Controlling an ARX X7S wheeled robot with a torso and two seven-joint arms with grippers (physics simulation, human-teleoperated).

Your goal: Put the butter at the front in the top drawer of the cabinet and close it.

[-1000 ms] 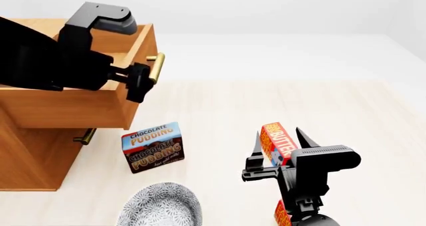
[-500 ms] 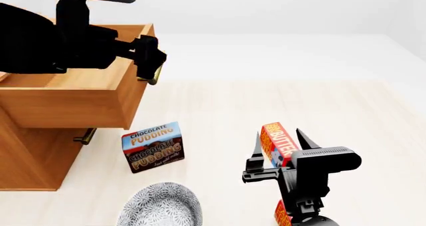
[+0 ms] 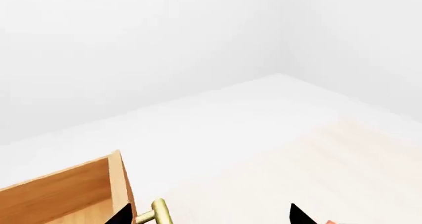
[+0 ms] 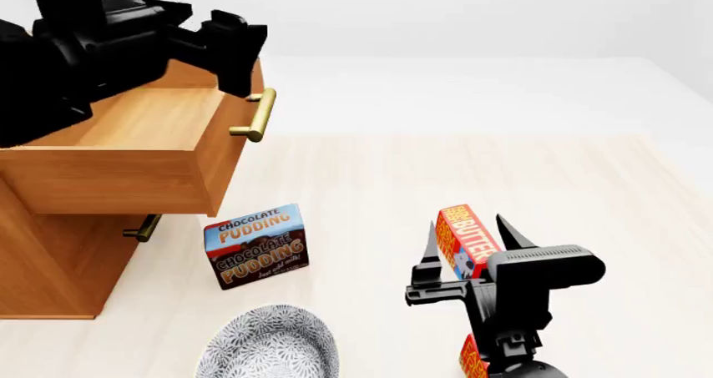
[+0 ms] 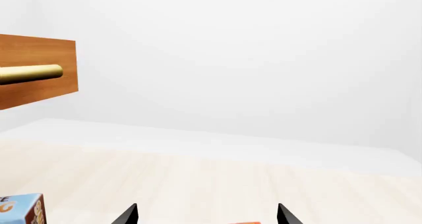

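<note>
The top drawer (image 4: 134, 144) of the cabinet (image 4: 45, 253) stands pulled out at the frame's upper left, so the step in hand looks like the pickup. The left gripper (image 4: 229, 48) hangs above the drawer's brass handle (image 4: 254, 115), jaws apart and holding nothing. At lower centre the right gripper (image 4: 462, 244) is spread wide short of the butter (image 4: 462, 240), not yet closed. The carton's long axis runs from near to far, leaning slightly left. Next it must move to the butter, close and lift.
</note>
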